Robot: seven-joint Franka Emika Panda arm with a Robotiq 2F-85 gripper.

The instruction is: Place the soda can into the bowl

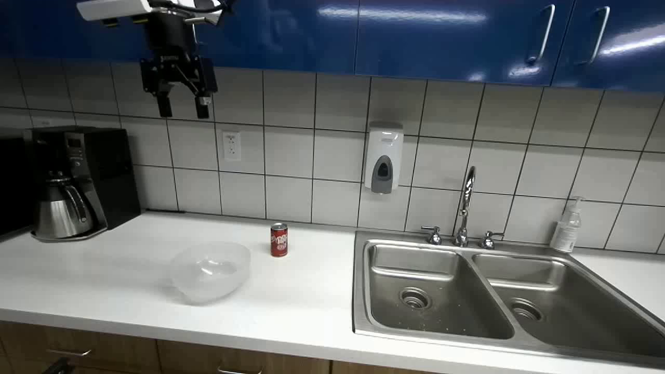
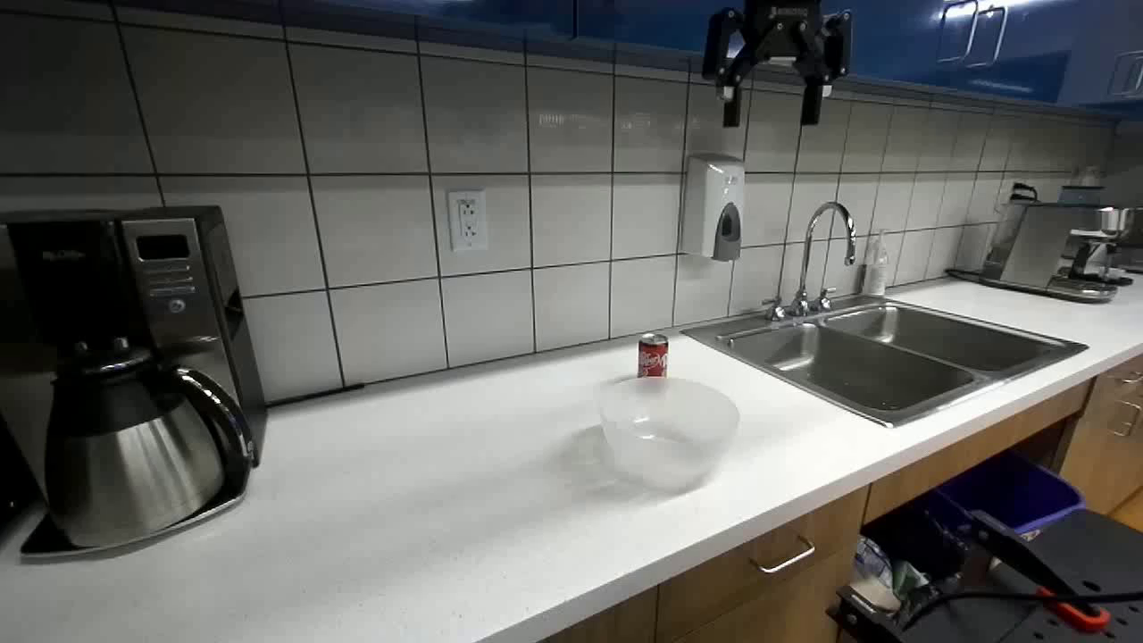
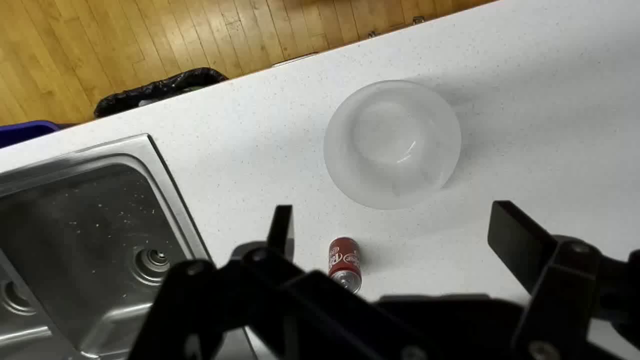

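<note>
The soda can, small and red with a silvery top, stands upright on the white counter in both exterior views (image 1: 279, 242) (image 2: 653, 359). In the wrist view the can (image 3: 344, 255) is partly covered by a gripper link. The wide see-through bowl (image 1: 208, 285) stands on the counter beside the can, apart from it, and holds nothing. It also shows in an exterior view (image 2: 670, 451) and in the wrist view (image 3: 345, 155). My gripper (image 1: 183, 111) is open and empty, high above the counter. Its spread fingers also show in an exterior view (image 2: 771, 116) and the wrist view (image 3: 390, 220).
A steel double sink (image 1: 362, 291) with a tall faucet (image 1: 465, 208) lies on the far side of the can from the coffee maker (image 1: 104, 176). A soap dispenser (image 1: 384, 156) hangs on the tiled wall. Blue cabinets (image 1: 426, 36) hang above the counter.
</note>
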